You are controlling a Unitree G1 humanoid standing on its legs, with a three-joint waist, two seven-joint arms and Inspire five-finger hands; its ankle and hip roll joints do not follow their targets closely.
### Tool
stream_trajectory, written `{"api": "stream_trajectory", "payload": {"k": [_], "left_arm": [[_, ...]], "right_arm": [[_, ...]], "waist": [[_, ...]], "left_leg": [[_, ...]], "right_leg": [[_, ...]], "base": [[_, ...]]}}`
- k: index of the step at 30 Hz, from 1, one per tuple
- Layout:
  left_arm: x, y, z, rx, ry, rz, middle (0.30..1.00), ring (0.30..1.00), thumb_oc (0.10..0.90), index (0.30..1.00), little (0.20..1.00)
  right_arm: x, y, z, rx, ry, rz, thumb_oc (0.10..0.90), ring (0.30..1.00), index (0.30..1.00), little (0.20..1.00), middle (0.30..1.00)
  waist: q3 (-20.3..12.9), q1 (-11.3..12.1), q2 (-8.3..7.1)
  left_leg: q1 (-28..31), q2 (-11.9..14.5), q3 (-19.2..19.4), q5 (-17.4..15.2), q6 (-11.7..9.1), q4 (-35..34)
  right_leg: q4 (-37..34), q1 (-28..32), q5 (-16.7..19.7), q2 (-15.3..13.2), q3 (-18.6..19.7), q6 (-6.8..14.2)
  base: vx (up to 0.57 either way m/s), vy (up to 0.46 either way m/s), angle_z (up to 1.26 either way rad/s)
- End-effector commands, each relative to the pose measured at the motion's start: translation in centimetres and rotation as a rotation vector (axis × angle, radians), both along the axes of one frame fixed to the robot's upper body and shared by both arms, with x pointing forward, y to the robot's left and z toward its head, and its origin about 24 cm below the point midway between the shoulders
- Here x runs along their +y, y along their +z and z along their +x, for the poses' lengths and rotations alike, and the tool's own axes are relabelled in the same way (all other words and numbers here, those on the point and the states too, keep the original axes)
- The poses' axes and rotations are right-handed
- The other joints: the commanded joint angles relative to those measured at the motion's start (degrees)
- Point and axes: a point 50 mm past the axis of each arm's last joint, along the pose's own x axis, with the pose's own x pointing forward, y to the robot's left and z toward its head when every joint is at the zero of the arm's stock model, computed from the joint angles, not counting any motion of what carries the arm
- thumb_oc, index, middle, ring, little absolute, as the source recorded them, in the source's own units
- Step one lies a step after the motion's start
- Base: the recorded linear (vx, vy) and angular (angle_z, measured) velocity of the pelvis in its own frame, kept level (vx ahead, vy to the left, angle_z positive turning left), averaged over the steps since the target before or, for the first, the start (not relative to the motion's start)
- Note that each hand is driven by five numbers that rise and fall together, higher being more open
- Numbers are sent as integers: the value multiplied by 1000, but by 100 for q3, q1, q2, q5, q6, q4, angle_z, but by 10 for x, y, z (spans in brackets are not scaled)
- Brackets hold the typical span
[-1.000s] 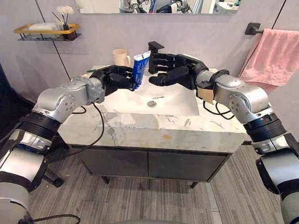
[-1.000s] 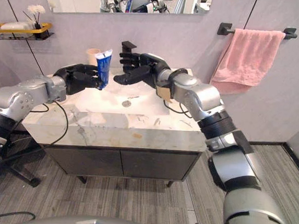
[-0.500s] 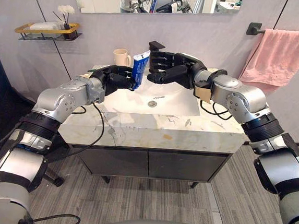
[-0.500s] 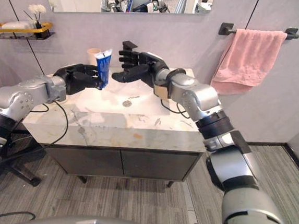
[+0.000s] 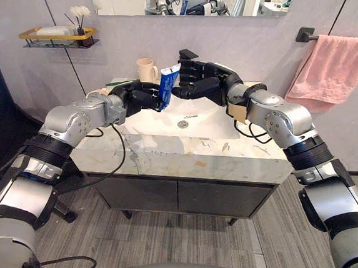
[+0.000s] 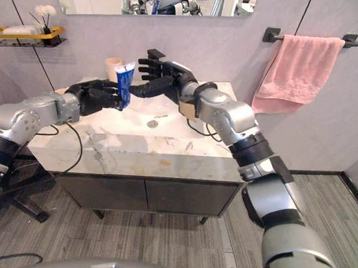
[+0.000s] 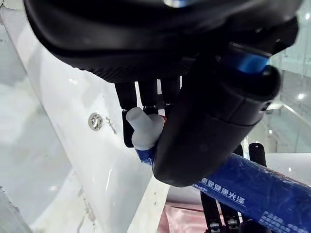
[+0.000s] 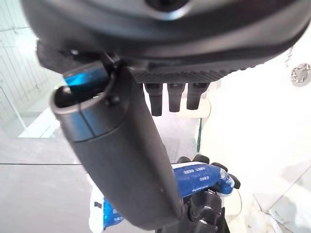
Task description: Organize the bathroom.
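One left hand point(image 5: 140, 95), fingers clenched round one blue toothpaste tube point(image 5: 167, 88), held upright above one white sink basin point(image 5: 198, 124). One right hand point(image 5: 203, 84), fingers spread and holding nothing, just beside the tube's far side. Beyond the left hand: one cream mug point(image 5: 145, 69). Far right of the right hand: one pink towel point(image 5: 333, 65).

Silver-grey arms w/ black joints, dark hands.
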Motion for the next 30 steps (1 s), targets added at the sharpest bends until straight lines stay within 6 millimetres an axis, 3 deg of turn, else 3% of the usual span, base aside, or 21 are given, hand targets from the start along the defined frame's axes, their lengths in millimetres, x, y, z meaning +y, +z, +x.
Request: {"api": "stream_trajectory", "payload": {"k": [1,13,15,16,17,30], "left_arm": [[-5,64,14,-216,-23,-82,300,300,400,300,300],[-5,56,13,-181,-36,-70,300,300,400,300,300],[-4,53,13,-162,-37,-63,300,300,400,300,300],[-5,51,13,-156,-37,-63,300,300,400,300,300],[-5,50,13,-146,-36,-62,300,300,400,300,300],[-3,45,13,-126,-21,-72,300,300,400,300,300]], "right_arm": [[24,85,-4,-303,80,155,800,900,900,900,900],[25,84,-3,-290,75,185,800,900,900,900,900],[27,83,-5,-284,90,203,673,709,709,709,709],[29,83,-5,-280,99,211,563,545,545,545,545],[30,83,-6,-272,110,226,405,307,307,307,307],[35,79,-7,-253,127,245,400,300,300,300,300]], "waist": [[-816,218,-57],[-830,223,-34],[-832,228,-30],[-831,230,-28],[-831,233,-24],[-839,246,-20]], "left_leg": [[-18,240,-417,-38,-254,-12],[9,239,-408,-46,-263,-12],[10,240,-412,-48,-261,-12],[11,240,-412,-51,-257,-12],[13,239,-418,-51,-258,-12],[-7,242,-412,-45,-256,-12]], "right_leg": [[51,43,-640,-114,144,216],[42,70,-642,-115,157,224],[38,71,-642,-115,159,227],[38,70,-642,-116,158,227],[39,71,-642,-117,155,228],[17,58,-632,-125,131,232]], "base": [[0,0,0],[0,0,0],[0,0,0],[0,0,0],[0,0,0],[0,0,0]]}}
